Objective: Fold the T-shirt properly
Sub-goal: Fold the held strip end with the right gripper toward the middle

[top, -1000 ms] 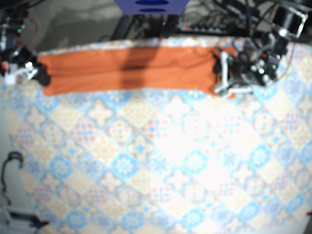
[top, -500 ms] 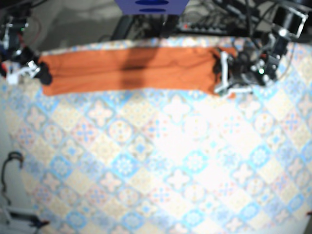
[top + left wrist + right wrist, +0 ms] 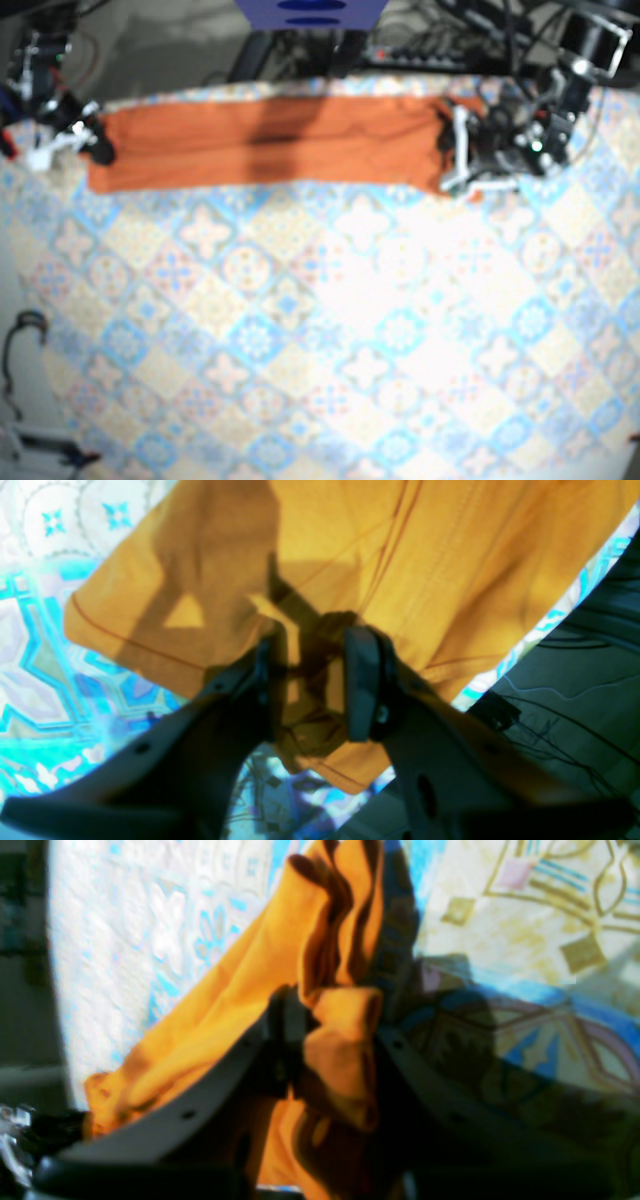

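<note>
The orange T-shirt lies as a long folded strip along the far side of the table. At its right end, my left gripper holds the cloth. In the left wrist view a dark fold of the shirt is bunched in the left gripper, near a hemmed corner. My right gripper is at the strip's left end. In the right wrist view the right gripper is shut on a crumpled bunch of the shirt, raised off the cloth-covered table.
A patterned tablecloth covers the whole table. Behind the far edge there is a blue object and a tangle of cables. A dark cable loop lies off the table's left edge.
My right gripper has moved right and slightly toward the far edge, taking the shirt's left end with it, so the strip is shorter. The left gripper has stayed put.
</note>
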Action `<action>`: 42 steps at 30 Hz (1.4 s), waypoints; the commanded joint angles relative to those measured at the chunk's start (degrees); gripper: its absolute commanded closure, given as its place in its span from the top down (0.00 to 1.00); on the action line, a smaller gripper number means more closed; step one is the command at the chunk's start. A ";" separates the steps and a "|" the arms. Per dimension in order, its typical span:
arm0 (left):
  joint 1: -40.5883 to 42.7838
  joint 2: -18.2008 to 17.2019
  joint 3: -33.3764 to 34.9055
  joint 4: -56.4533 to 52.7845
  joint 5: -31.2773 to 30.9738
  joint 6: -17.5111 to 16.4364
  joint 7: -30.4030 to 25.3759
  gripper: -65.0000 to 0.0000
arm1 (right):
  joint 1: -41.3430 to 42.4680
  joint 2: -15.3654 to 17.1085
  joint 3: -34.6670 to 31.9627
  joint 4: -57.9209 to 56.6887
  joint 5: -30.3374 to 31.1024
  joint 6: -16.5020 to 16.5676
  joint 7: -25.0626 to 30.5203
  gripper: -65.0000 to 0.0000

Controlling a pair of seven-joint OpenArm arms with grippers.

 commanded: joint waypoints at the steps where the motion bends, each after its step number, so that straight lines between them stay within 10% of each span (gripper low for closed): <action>1: -0.62 -0.88 -0.53 0.82 -0.45 -0.05 -0.32 0.31 | -1.32 0.71 0.25 2.75 -1.75 0.07 -0.01 0.09; 29: -0.97 -0.88 -0.44 0.82 -0.36 -0.05 -0.15 0.31 | -13.98 -7.02 0.34 42.66 -6.32 -3.00 1.04 0.04; 42: -1.06 -0.88 -0.44 0.82 -0.36 0.03 -0.15 0.31 | -15.30 -7.81 -4.76 53.04 -6.32 -11.36 0.96 0.04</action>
